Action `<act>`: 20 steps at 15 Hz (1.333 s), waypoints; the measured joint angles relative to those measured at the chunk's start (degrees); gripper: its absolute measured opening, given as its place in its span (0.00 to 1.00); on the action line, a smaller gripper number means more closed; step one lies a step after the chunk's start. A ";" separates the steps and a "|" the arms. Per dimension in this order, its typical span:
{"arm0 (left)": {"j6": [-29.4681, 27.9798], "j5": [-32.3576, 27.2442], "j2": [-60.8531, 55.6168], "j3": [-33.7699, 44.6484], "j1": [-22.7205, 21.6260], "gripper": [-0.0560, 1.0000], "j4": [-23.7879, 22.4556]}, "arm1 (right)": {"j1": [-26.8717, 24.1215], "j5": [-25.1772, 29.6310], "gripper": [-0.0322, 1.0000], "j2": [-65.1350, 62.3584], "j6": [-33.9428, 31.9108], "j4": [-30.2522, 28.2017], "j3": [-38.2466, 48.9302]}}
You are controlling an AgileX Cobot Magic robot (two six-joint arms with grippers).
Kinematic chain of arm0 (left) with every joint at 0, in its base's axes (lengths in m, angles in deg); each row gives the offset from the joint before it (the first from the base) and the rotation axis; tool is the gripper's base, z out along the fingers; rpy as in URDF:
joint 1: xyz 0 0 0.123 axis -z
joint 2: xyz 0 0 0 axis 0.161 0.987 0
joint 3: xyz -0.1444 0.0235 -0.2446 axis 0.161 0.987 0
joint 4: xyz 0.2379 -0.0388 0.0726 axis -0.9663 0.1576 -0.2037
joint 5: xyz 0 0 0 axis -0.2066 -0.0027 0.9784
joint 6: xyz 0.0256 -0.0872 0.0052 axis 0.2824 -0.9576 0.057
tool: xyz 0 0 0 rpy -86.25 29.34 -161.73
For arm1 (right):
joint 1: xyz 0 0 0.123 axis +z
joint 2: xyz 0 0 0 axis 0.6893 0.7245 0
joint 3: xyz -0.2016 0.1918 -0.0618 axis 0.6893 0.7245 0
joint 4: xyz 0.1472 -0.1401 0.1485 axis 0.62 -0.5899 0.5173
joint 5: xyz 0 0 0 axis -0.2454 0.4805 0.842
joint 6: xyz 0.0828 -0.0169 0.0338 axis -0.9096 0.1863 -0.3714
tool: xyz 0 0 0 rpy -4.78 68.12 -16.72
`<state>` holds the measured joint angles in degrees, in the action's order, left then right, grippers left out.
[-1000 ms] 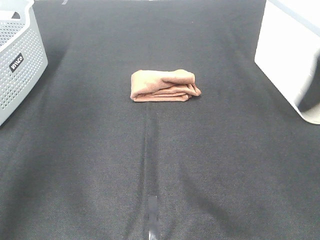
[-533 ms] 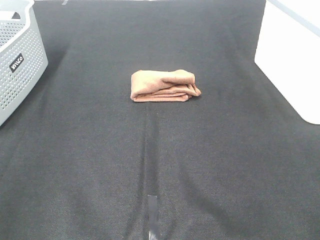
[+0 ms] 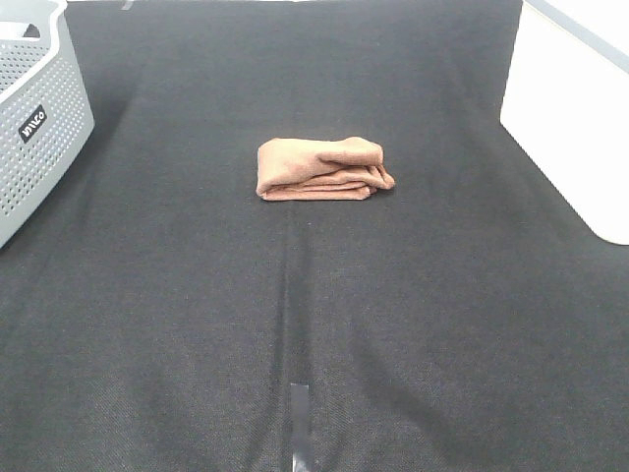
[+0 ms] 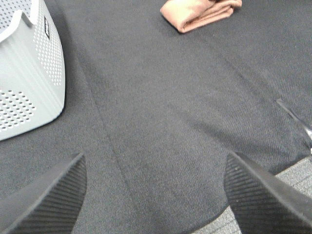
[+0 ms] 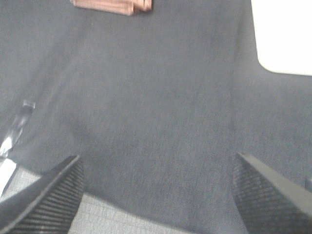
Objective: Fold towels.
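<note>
A reddish-brown towel is seen lying folded into a compact bundle near the middle of the black cloth-covered worktop, with its long axis running side to side across the exterior high view and its stacked layered edges turned toward the near side. A grey perforated laundry basket is placed at the far left corner, and a white bin at the far right; both stand well apart from the towel. Neither arm is caught by the high camera. In the wrist views, the left gripper and the right gripper are each shown with fingers spread wide and nothing held between them, poised near the front edge of the worktop. The towel is found well ahead of both pairs of fingers, close to the midline, so neither arm can be judged clearly nearer. The folding appears largely done; if a further fold or a transfer is intended, a long forward reach toward the short ends of the bundle would probably be called for.
</note>
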<state>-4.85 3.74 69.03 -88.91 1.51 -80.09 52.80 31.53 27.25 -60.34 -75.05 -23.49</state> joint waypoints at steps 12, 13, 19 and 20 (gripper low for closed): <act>0.00 0.00 0.00 0.00 0.00 0.76 0.00 | 0.00 -0.11 0.79 0.00 0.00 0.00 0.00; 0.00 0.00 0.00 0.00 -0.40 0.76 0.00 | 0.00 -0.11 0.79 0.00 0.00 0.00 0.00; 0.00 0.00 -2.18 0.06 -9.68 0.76 0.00 | -7.73 -0.11 0.79 -1.66 0.00 0.06 0.00; 0.00 0.00 -2.35 0.06 -9.80 0.76 0.00 | -7.91 -0.17 0.79 -3.04 0.00 0.17 0.00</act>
<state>-4.85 3.74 66.68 -88.86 -8.29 -80.09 44.89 31.36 24.21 -60.34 -74.88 -23.49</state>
